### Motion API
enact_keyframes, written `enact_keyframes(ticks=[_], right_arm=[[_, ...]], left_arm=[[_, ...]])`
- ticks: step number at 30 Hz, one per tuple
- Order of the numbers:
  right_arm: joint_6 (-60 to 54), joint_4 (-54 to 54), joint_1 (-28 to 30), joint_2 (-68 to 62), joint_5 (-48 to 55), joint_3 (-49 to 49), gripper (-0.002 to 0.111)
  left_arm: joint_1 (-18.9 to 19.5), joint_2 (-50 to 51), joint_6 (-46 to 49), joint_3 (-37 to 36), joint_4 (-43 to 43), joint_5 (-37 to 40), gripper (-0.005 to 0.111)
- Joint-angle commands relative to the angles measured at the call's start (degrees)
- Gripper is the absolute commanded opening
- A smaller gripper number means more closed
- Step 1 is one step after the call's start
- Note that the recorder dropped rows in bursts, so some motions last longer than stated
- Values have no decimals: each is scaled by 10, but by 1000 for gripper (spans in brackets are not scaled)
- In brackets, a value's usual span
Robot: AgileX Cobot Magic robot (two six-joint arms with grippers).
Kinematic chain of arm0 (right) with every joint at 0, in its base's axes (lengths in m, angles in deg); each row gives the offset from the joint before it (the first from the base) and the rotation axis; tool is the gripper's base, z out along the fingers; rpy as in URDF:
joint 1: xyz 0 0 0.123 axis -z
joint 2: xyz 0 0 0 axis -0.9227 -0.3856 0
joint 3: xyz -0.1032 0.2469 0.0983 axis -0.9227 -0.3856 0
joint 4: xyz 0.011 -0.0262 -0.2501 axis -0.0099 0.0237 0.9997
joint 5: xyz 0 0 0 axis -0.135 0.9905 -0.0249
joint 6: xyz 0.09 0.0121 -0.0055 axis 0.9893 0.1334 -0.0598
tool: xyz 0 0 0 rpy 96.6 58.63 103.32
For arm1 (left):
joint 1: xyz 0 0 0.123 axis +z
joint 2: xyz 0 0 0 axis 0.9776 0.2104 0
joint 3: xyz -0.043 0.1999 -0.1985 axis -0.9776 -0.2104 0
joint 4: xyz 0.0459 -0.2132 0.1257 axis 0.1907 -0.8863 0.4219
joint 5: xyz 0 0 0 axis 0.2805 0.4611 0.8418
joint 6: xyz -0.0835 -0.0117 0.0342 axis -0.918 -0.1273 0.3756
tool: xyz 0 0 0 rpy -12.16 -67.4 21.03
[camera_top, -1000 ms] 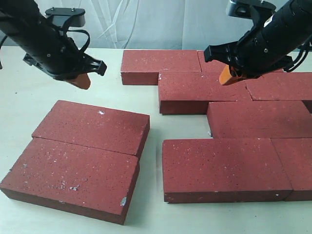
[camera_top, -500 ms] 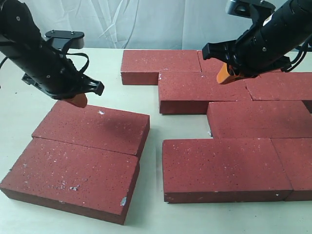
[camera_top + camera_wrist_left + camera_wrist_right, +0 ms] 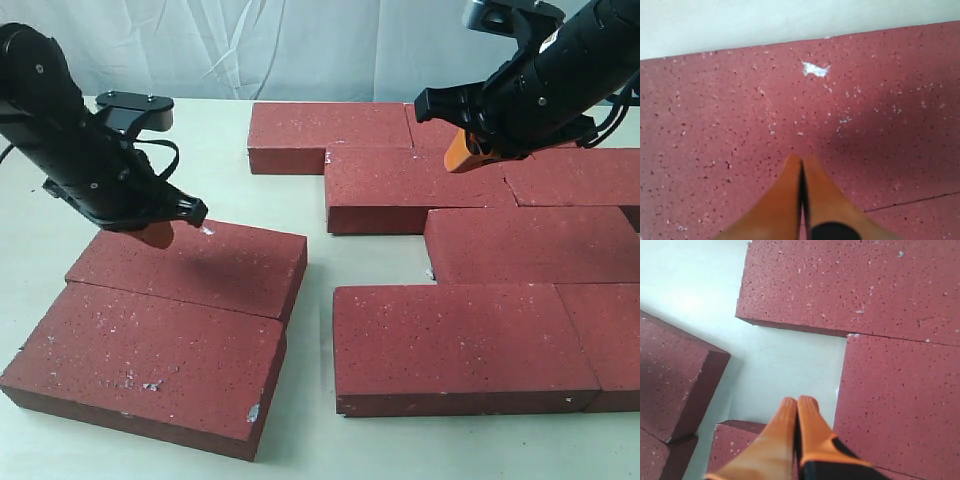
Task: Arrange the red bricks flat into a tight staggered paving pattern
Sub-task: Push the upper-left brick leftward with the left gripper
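Over the exterior view's left side, the left claw (image 3: 156,236), tips pressed together, hangs low above the farther of two touching loose red bricks (image 3: 190,262) on the pale desk (image 3: 40,210). The staggered paved group (image 3: 500,240) lies to the right, with the right claw (image 3: 461,153) raised above it. From the left wrist, the joined orange tips sit over a brick face near a white chip (image 3: 815,69). From the right wrist, that claw's tips also meet, above a desk gap between bricks

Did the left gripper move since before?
Yes. The left gripper sank lower, down toward the top of the rear left red brick, which stayed put.
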Motion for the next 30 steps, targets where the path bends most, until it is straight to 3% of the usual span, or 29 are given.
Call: enact_keyframes(ticks=[1,3,6,8,16,23,30], right_arm=[[-4,-2,0,3,-5,-3,-1],[-4,-2,0,3,-5,-3,-1],[-4,-2,0,3,-5,-3,-1],[-4,-2,0,3,-5,-3,-1],[-4,-2,0,3,-5,-3,-1],[-4,-2,0,3,-5,-3,-1],[-4,-1,0,3,-5,-3,-1]], left_arm=[[1,-2,11,-4,-16,-11,0],[1,3,59,-4,-66,-3,0],[1,27,209,-4,-213,23,0],[1,38,223,-4,-229,23,0],[1,78,220,-4,-188,-19,0],[1,78,114,-4,-100,-79,0],[1,78,98,-2,-103,-81,0]])
